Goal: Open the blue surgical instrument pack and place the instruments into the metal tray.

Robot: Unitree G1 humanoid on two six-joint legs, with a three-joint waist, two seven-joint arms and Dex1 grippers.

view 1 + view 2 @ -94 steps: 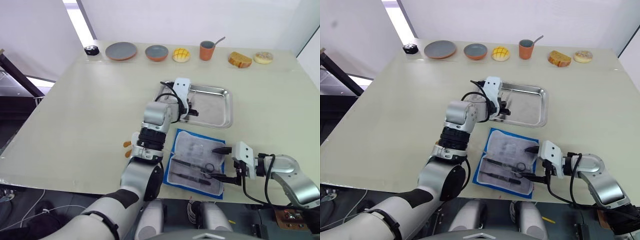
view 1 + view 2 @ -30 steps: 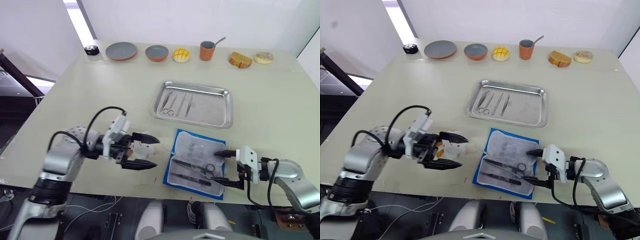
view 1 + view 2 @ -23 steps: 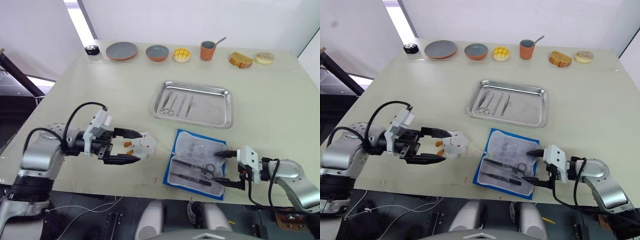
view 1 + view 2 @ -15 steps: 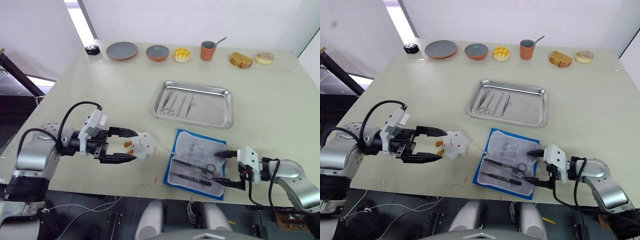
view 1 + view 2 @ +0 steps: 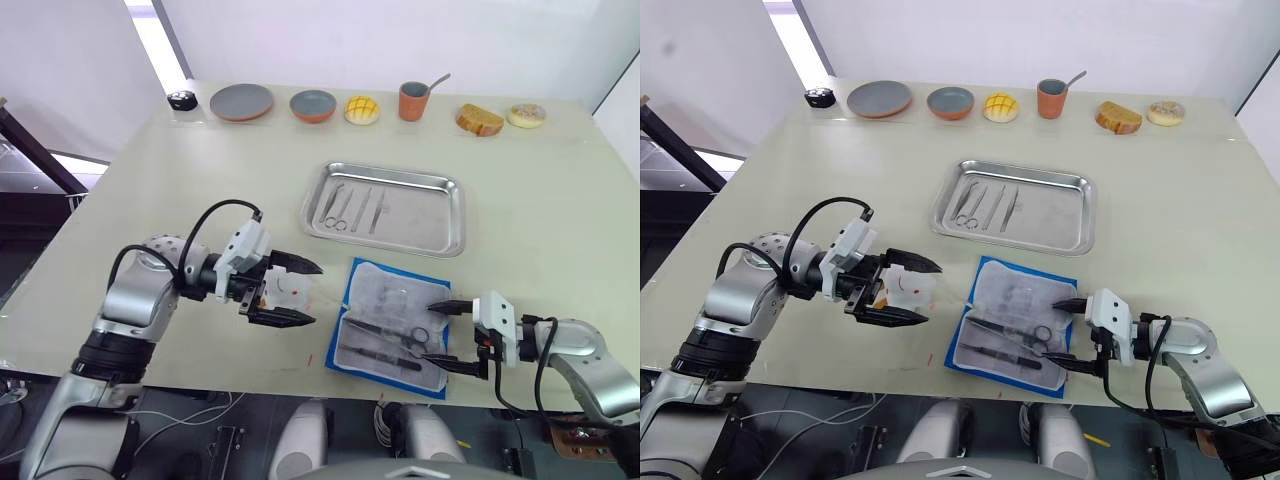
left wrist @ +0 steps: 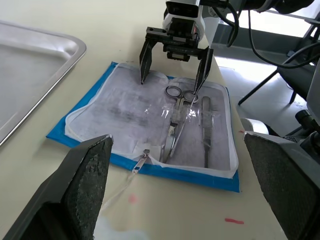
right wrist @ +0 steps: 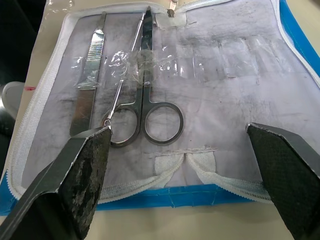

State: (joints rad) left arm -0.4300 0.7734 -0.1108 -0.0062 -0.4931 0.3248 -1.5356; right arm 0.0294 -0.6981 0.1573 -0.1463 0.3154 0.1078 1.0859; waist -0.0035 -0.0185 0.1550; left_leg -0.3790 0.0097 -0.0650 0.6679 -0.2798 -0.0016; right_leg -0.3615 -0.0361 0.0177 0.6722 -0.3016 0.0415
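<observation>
The blue surgical instrument pack (image 5: 392, 327) lies unzipped near the table's front edge, pale lining up. In it lie scissors (image 7: 145, 100) and a flat tweezer (image 7: 87, 95). Beyond the pack sits the metal tray (image 5: 430, 222), with four slim instruments (image 5: 350, 208) in its left half. My right gripper (image 5: 430, 332) is open at the pack's right edge, its fingers either side of the scissors' rings. It also appears in the left wrist view as the right gripper (image 6: 170, 85). My left gripper (image 5: 316, 294) is open just left of the pack and holds nothing.
A small white toy (image 5: 283, 290) with orange feet sits between my left gripper's fingers. Along the far edge stand a grey plate (image 5: 242, 101), a bowl (image 5: 314, 105), a bun (image 5: 362, 109), a cup with a spoon (image 5: 413, 100) and bread pieces (image 5: 480, 118).
My left arm, over the tray three seconds ago, has pulled back to the table's left. In the last half second its open gripper shifted right towards the pack. The right gripper has stayed put.
</observation>
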